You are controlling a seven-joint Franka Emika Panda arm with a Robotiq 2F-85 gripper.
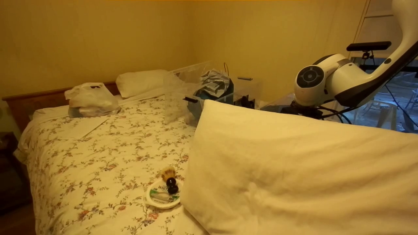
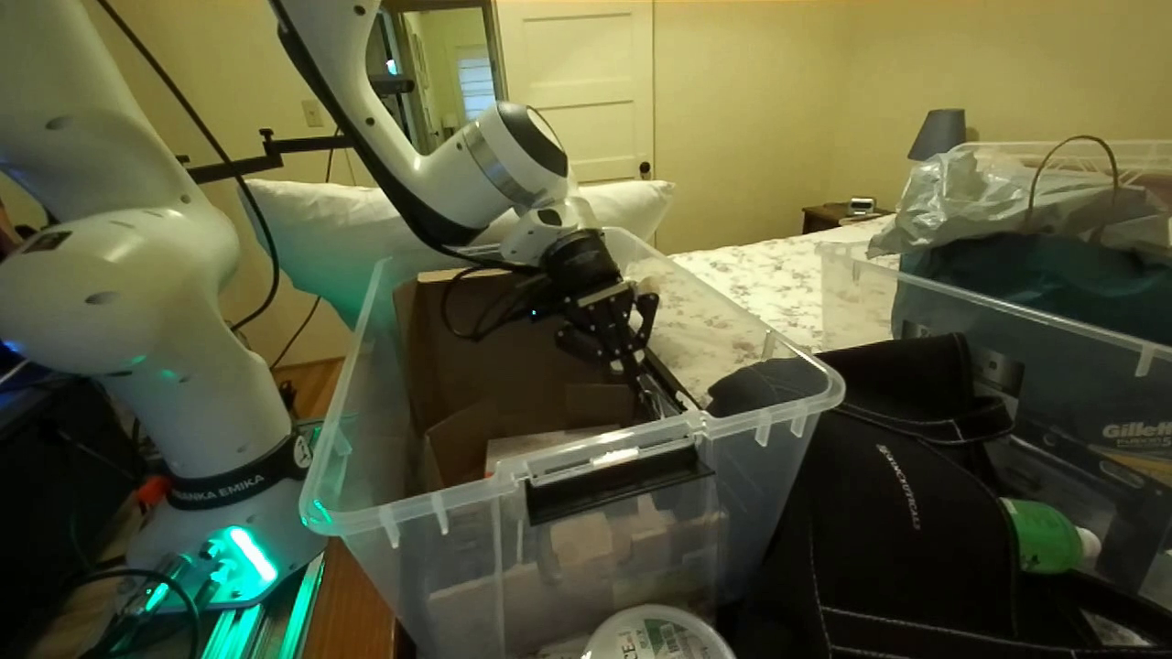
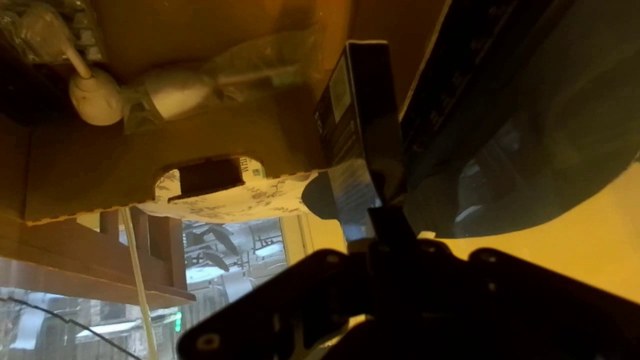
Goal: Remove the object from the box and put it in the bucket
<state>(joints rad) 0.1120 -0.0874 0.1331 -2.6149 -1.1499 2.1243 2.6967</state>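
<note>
My gripper (image 3: pixel 385 235) is shut on a thin dark box (image 3: pixel 342 130) in the wrist view; the box stands out past the fingertips. In an exterior view the gripper (image 2: pixel 634 361) points down at the right side of an open cardboard box (image 2: pixel 513 352). The held dark box (image 2: pixel 653 395) is partly hidden there by the bin rim. The cardboard box stands inside a clear plastic bin (image 2: pixel 394 513), and its inside wall shows in the wrist view (image 3: pixel 110 165). In an exterior view a pillow hides my fingers. I cannot identify a bucket in these frames.
A second clear bin (image 2: pixel 1016 316) holds bags. A black bag (image 2: pixel 897 549) with a green bottle (image 2: pixel 1048 540) lies between the bins. A white pillow (image 1: pixel 277 169) stands upright. A shaving brush (image 1: pixel 169 181) rests on a round white lid (image 1: pixel 152 202) on the bed.
</note>
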